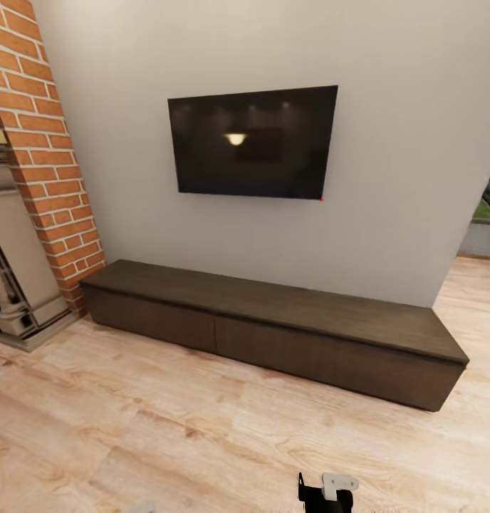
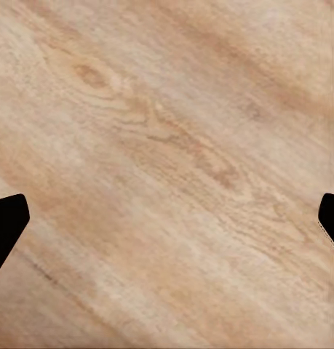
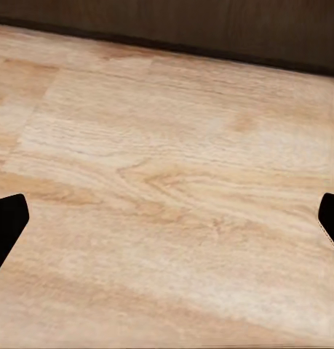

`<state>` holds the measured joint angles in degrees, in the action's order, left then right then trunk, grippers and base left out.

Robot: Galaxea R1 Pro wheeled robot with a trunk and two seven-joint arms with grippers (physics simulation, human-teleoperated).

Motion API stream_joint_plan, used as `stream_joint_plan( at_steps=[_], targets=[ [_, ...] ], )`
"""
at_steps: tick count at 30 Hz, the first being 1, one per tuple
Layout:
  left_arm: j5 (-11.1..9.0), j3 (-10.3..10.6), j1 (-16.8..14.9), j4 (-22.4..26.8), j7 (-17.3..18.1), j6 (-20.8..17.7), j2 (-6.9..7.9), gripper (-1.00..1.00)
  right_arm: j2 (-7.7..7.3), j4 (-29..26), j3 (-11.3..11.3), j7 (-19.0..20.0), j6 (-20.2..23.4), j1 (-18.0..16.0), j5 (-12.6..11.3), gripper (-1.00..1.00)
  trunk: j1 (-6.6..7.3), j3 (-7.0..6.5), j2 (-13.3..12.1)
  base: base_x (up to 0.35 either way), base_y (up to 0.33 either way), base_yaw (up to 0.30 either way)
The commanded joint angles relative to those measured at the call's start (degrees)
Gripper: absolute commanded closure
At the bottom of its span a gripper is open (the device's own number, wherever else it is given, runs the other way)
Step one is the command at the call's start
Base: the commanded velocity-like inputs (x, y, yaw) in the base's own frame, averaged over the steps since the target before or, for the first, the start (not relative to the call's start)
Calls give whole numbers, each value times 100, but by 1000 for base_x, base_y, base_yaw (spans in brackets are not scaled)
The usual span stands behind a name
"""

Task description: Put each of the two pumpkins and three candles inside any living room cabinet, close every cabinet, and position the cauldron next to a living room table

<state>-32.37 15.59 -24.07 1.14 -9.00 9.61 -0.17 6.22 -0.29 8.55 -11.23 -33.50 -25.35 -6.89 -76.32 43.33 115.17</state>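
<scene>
The long, low dark-brown cabinet (image 1: 288, 335) stands against the grey wall ahead of me, with both wide drawer fronts flush and shut and its top bare. Its dark base (image 3: 210, 29) also runs along the far edge of the floor in the right wrist view. My left gripper (image 2: 167, 218) hangs open over bare wood floor with nothing between its fingers. My right gripper (image 3: 167, 218) is open too and empty, over the floor a short way in front of the cabinet. A piece of my right arm (image 1: 327, 493) pokes in at the head view's bottom edge.
A black TV (image 1: 253, 141) hangs on the wall above the cabinet. A brick and stone fireplace (image 1: 31, 214) juts out at the left, its base on the floor. Light wood floor (image 1: 167, 427) stretches between me and the cabinet. An opening (image 1: 487, 228) lies at the right.
</scene>
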Motion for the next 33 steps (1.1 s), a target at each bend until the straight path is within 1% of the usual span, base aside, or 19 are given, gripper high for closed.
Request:
stream_joint_plan(
  at_steps=[1,22,24,27,33],
  targets=[
    [-41,50,-2,1,-22,14,-1,-100,2,6,50,-11,-17,-5,-58,-100,1,5,2,0,0,-300],
    [-32,49,-2,7,-24,28,-6,-100,2,2,43,-11,-16,-5,-67,-100,1,5,2,0,0,-300],
    [-42,40,-2,10,-27,52,-3,-100,2,2,42,-11,-17,-5,-67,-100,1,5,2,0,0,-300],
    [-88,20,-2,16,-35,240,-1,-100,-3,2,42,-11,-17,-5,-67,-100,1,5,2,0,0,-300],
    [-108,19,-2,18,-41,321,-2,-100,-4,0,42,-11,-32,-4,-61,-100,-131,113,243,0,0,-221]
  ],
)
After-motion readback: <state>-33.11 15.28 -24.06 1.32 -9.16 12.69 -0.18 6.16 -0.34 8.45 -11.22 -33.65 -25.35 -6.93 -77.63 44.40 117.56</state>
